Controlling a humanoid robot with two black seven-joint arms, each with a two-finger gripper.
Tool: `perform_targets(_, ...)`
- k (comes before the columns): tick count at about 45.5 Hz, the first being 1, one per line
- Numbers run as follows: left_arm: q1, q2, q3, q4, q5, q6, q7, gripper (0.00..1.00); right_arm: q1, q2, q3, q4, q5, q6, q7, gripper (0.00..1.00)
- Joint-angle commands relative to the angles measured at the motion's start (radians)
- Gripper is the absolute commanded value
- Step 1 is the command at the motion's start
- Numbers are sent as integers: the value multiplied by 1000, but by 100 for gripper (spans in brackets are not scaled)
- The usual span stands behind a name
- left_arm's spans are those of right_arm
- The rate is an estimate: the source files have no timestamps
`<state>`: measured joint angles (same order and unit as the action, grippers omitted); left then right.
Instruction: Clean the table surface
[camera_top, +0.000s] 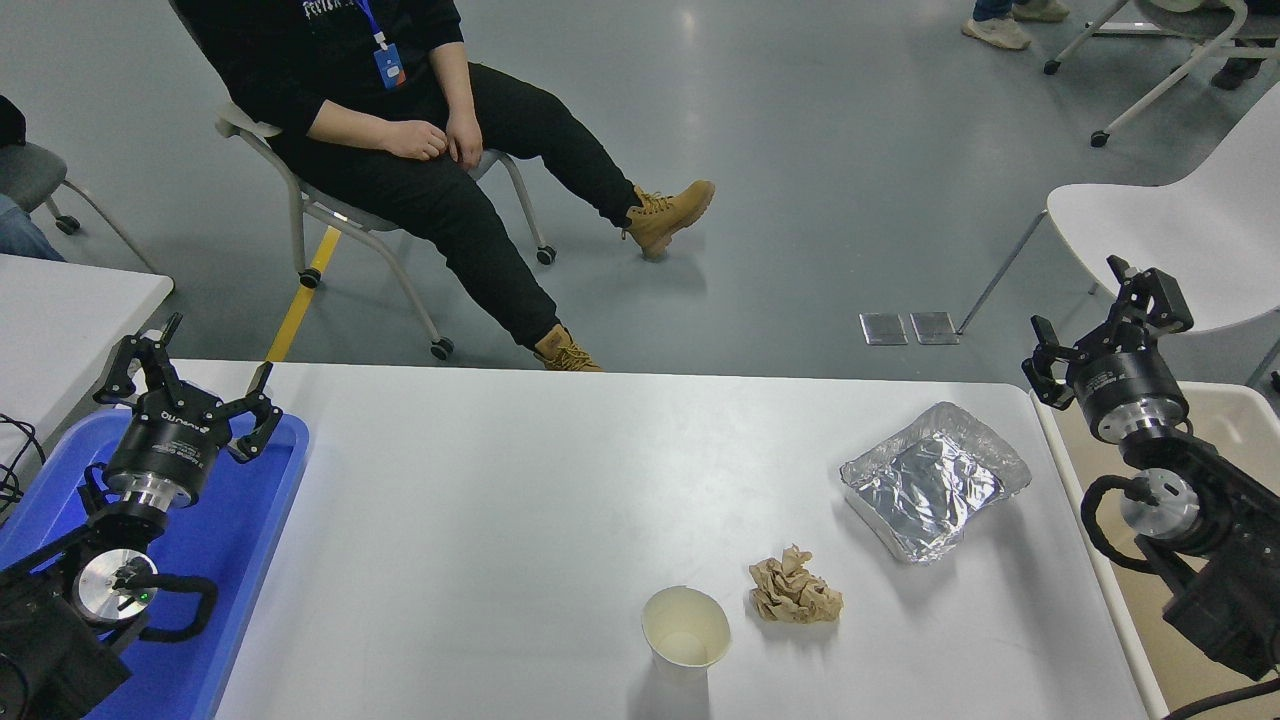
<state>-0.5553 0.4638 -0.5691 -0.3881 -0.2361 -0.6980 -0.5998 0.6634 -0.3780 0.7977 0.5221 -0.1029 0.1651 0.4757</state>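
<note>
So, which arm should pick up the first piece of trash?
Probably right: the right gripper hangs beside the foil wrapper, crumpled paper and cup; the left gripper sits over the blue tray.

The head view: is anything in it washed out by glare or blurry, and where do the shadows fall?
Head view: sharp throughout; ceiling lights glare off the grey floor and the crinkled silver foil wrapper; the white paper cup and crumpled brown paper cast soft shadows on the matte white tabletop.

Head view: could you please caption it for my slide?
Crumpled brown paper, white paper cup and foil wrapper await clearing from white table surface.
</note>
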Motion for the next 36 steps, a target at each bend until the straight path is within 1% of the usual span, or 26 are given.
perform_targets(1,0,-1,0,0,0,0,0,100,1,2,-3,-1,0,-1,0,99)
perform_targets(36,0,1,0,0,0,0,0,100,-1,-2,-5,1,0,-2,0,99)
